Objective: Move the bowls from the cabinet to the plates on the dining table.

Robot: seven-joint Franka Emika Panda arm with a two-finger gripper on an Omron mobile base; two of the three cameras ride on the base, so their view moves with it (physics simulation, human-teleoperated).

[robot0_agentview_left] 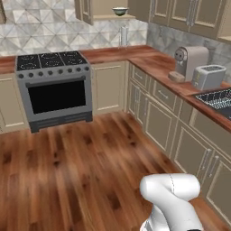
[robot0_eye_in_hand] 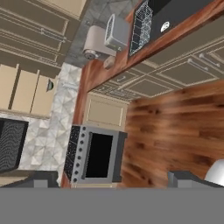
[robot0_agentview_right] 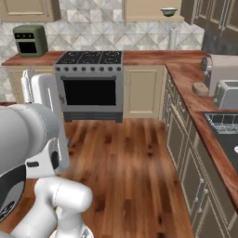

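A small pale bowl (robot0_agentview_left: 119,11) stands on the shelf of the open tan wall cabinet (robot0_agentview_left: 103,8), high on the far wall to the right of the stove. The right base view shows the same bowl (robot0_agentview_right: 168,11) in the cabinet (robot0_agentview_right: 144,9). In the rolled hand view the bowl (robot0_eye_in_hand: 50,85) is a tiny dark shape in the cabinet opening (robot0_eye_in_hand: 26,89). My gripper (robot0_eye_in_hand: 114,179) is open, its fingertips (robot0_eye_in_hand: 43,178) wide apart with nothing between them, far back across the floor from the cabinet. The plates and the dining table are out of view.
A black and silver stove (robot0_agentview_left: 54,88) stands against the far wall. The wood counter (robot0_agentview_left: 158,63) along the right carries a coffee machine (robot0_agentview_left: 189,61), a toaster (robot0_agentview_left: 209,76) and a sink with a rack (robot0_agentview_left: 219,99). A toaster oven (robot0_agentview_right: 30,39) sits at far left. Open wood floor (robot0_agentview_left: 90,171) lies ahead.
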